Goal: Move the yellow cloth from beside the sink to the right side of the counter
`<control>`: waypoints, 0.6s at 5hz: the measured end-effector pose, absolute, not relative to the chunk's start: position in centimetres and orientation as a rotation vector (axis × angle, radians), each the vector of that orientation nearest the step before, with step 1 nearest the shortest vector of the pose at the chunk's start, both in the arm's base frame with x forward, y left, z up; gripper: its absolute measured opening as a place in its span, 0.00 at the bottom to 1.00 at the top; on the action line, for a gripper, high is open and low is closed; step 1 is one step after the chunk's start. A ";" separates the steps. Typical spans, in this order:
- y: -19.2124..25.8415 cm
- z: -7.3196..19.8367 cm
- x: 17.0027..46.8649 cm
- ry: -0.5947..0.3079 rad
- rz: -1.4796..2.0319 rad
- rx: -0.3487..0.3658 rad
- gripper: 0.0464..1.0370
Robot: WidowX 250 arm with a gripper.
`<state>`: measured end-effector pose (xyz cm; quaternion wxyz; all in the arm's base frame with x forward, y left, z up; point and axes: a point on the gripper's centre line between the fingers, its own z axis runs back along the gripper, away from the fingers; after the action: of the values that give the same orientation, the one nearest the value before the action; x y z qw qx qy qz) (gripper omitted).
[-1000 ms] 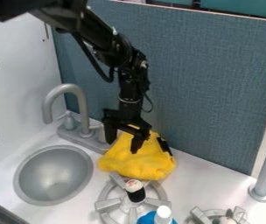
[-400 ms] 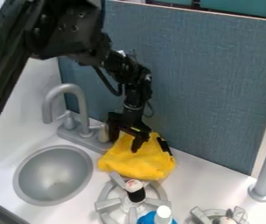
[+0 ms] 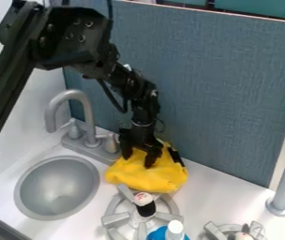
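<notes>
Atop the yellow cloth (image 3: pixel 148 178): one black gripper (image 3: pixel 138 161), fingers apart, lowered slightly from its earlier position, now closer in on the fabric; whether any fold is pinched, cannot tell. Cloth: bunched on the white desk (image 3: pixel 217 187), right of faucet base (image 3: pixel 88 147) and in front of blue panel (image 3: pixel 213 93), with open counter to its right. Nearer the camera: burner (image 3: pixel 116 219), dark, white-topped object (image 3: pixel 145 206), blue bottle (image 3: pixel 159 234). Left: round grey sink (image 3: pixel 57 187).

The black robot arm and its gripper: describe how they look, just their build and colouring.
The black jointed arm has a long straight bar, a chunky angular section dotted with round fastenings, and small pale spots near its joints. A loose black cable curves alongside. The black gripper has two thick, dark fingers.
</notes>
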<state>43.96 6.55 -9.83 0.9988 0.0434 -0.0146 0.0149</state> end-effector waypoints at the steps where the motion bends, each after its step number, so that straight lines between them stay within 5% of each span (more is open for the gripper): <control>1: 6.0 -10.3 43.9 -0.024 -0.005 0.058 0.96; 3: 3.6 -10.4 43.8 -0.016 -0.089 -0.036 0.96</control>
<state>43.77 3.64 -10.45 0.9988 -0.0179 -0.0082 -0.0447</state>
